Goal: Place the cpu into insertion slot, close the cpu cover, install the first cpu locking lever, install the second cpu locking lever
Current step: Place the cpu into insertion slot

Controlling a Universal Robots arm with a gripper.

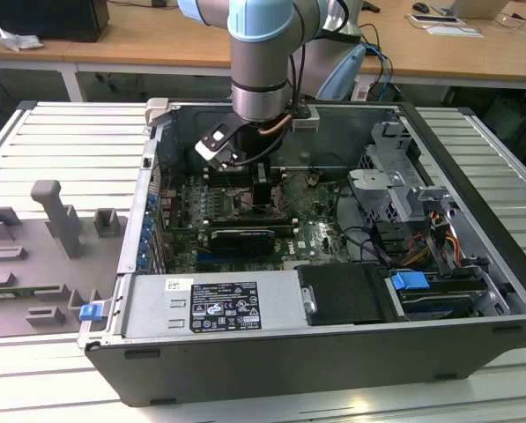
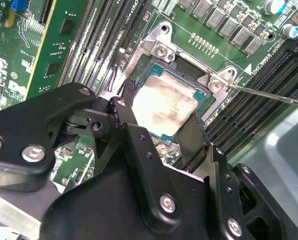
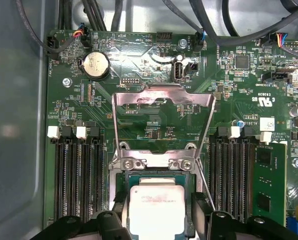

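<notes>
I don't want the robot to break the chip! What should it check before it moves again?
1. The cpu cover is swung up, clear of the socket: ok.
2. The cpu sits square to the insertion slot: ok.
3. The cpu lies fully flat in the slot: cannot tell.
4. The gripper is open around the cpu: ok.
5. The thin locking lever lies off to the side of the slot: ok.

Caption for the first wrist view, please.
The hand is open around the cpu at the insertion slot, the cpu cover standing open over the green circuit board.
</notes>
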